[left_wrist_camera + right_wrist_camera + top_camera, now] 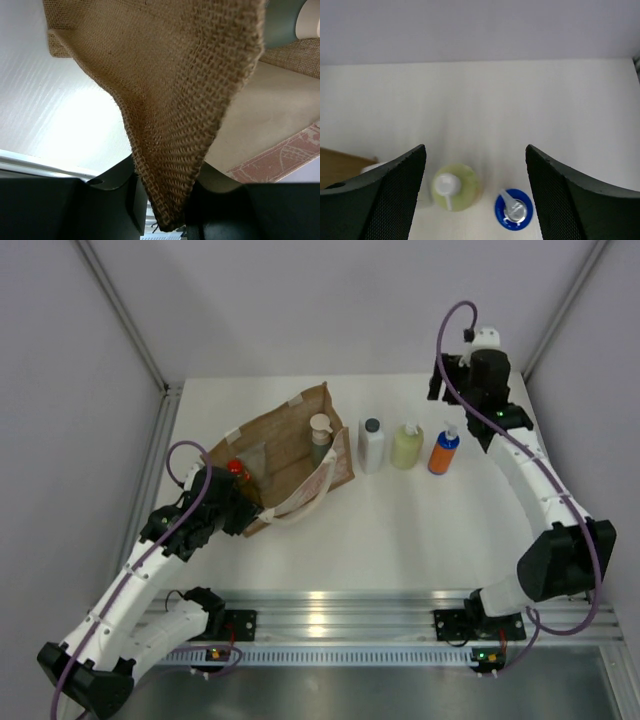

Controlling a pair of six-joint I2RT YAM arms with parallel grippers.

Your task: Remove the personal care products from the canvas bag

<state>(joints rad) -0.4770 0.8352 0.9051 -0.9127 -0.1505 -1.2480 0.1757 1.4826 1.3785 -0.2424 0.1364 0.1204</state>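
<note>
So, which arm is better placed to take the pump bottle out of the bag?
Probably right. The right jaws are open and empty; the left jaws are shut on the canvas bag with the pump bottle inside.

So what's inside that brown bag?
A grey-green pump bottle stands in the canvas bag, and a red cap shows at its left end. The bag's walls hide anything lower down.

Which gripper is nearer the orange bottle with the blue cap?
Right. The right gripper hangs open above the orange, blue-capped bottle; the left gripper is across the table, shut on the edge of the brown jute bag.
</note>
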